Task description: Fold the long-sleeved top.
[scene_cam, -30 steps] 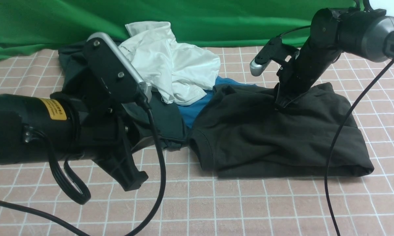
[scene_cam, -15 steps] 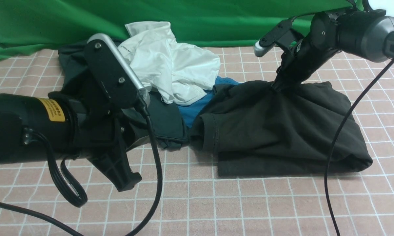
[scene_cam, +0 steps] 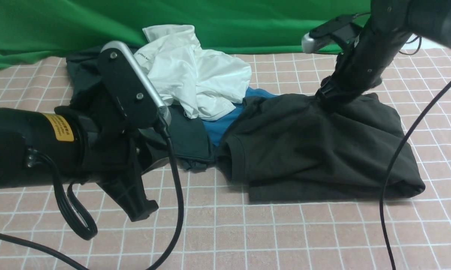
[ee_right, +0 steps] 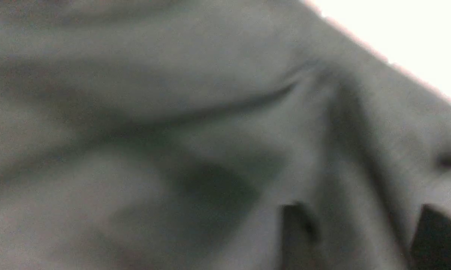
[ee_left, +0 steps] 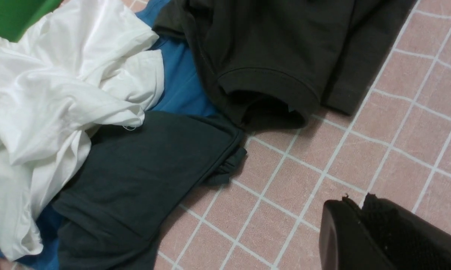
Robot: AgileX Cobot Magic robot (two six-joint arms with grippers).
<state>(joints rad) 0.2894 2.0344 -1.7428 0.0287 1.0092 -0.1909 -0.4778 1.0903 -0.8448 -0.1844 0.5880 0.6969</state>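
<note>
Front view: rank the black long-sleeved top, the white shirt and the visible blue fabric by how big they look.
1. Black long-sleeved top, clearly largest.
2. White shirt, crumpled and farther back, so it may look smaller than it is.
3. Blue fabric, mostly covered; only a strip shows.

Bare checked table runs across the near side, open to approach. The black top fills the right middle. Behind on the left, the white shirt, blue cloth and dark tee crowd together.
</note>
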